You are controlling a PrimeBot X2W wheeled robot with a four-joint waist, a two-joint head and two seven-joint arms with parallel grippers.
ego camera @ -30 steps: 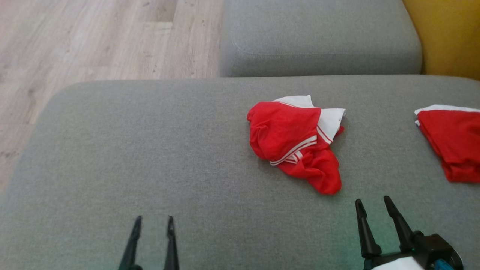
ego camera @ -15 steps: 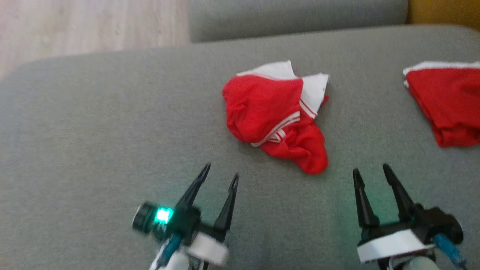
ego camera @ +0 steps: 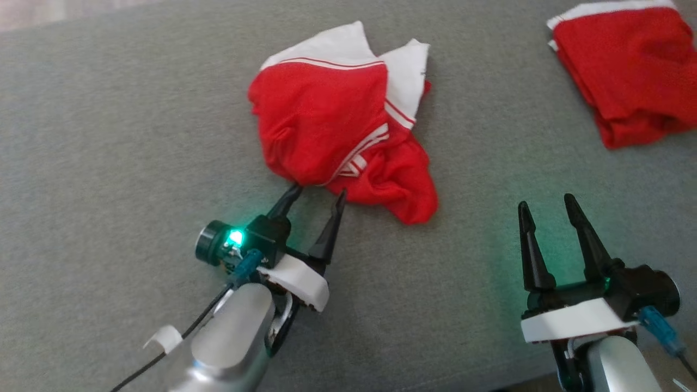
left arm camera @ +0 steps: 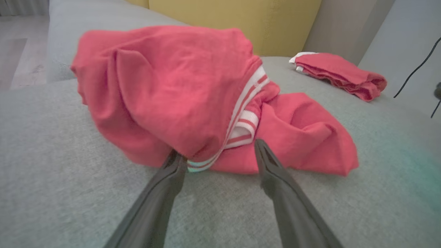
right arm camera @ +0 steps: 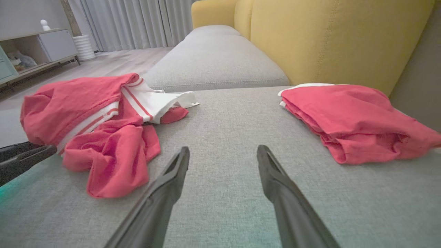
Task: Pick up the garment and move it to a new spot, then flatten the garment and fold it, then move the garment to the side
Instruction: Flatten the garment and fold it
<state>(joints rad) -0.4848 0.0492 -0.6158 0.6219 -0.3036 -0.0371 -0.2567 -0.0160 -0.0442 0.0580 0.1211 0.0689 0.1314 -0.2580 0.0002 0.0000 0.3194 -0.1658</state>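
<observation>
A crumpled red garment (ego camera: 326,114) with white striped trim lies in a heap on the grey cushion (ego camera: 109,136). My left gripper (ego camera: 318,191) is open, and its fingertips reach the heap's near edge; in the left wrist view the garment (left arm camera: 165,89) bulges just past the open left gripper (left arm camera: 217,151), one fingertip against the cloth. To the right of the heap, my right gripper (ego camera: 545,202) is open over bare cushion with nothing between its fingers. The right wrist view has the garment (right arm camera: 93,127) at left and the right gripper (right arm camera: 223,152) open.
A second red garment (ego camera: 626,71), folded, lies at the cushion's far right, also seen in the right wrist view (right arm camera: 355,120). A yellow sofa back (right arm camera: 327,38) rises behind it. Another grey cushion (right arm camera: 213,58) and wood floor lie beyond.
The head camera has tilted down and closer. My left arm has reached forward until its fingertips meet the garment's near edge. The right gripper has moved a little, still beside the heap.
</observation>
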